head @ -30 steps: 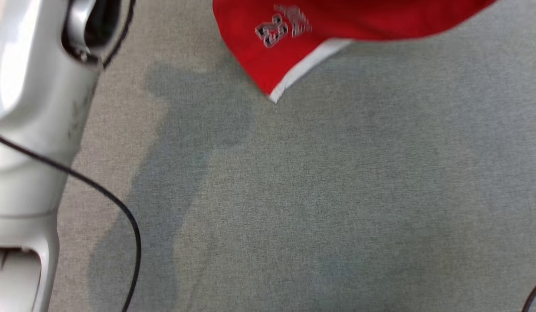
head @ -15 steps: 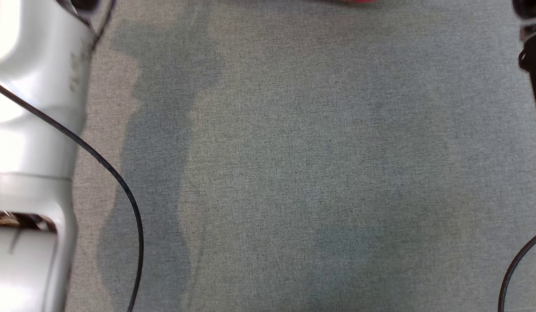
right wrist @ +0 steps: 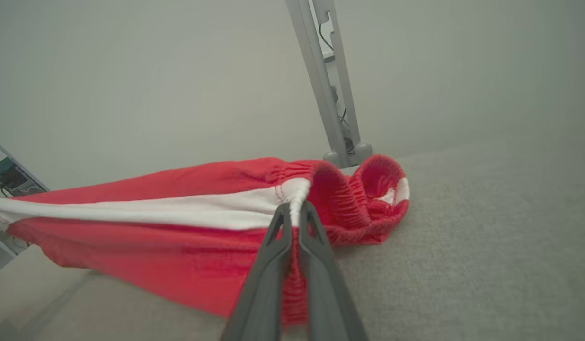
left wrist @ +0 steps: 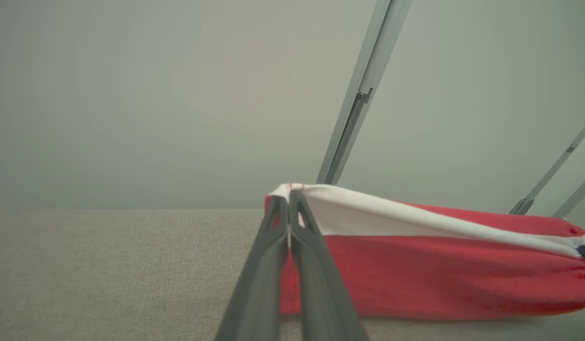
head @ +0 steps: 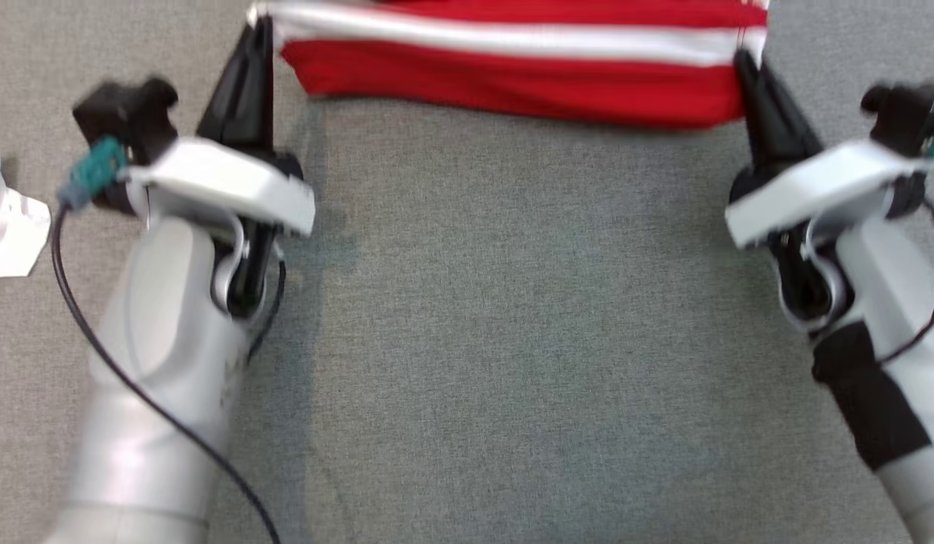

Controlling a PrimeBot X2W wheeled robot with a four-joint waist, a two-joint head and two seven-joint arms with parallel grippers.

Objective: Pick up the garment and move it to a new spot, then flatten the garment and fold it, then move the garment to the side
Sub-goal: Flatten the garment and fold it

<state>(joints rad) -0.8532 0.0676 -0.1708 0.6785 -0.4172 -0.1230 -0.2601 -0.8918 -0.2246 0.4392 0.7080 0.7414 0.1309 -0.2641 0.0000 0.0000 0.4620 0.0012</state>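
Two pinches hold the red garment (head: 512,83) stretched at twelve o'clock over the tabletop (head: 512,317), left gripper (head: 259,26) and right gripper (head: 743,64) clamped on its ends; extra tension could slip one free.

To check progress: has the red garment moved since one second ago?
Yes: both grippers stayed shut on it and moved, carrying the garment with them; cannot tell whether they came down, as the plain grey surface gives no fixed mark to judge the garment against.

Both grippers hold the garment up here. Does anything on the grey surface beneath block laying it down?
Nothing visible does. The garment is stretched between the left gripper and right gripper, both shut on it, over the grey surface. Another red and white cloth, partly in view, lies well off to the robot's left, outside that stretch.
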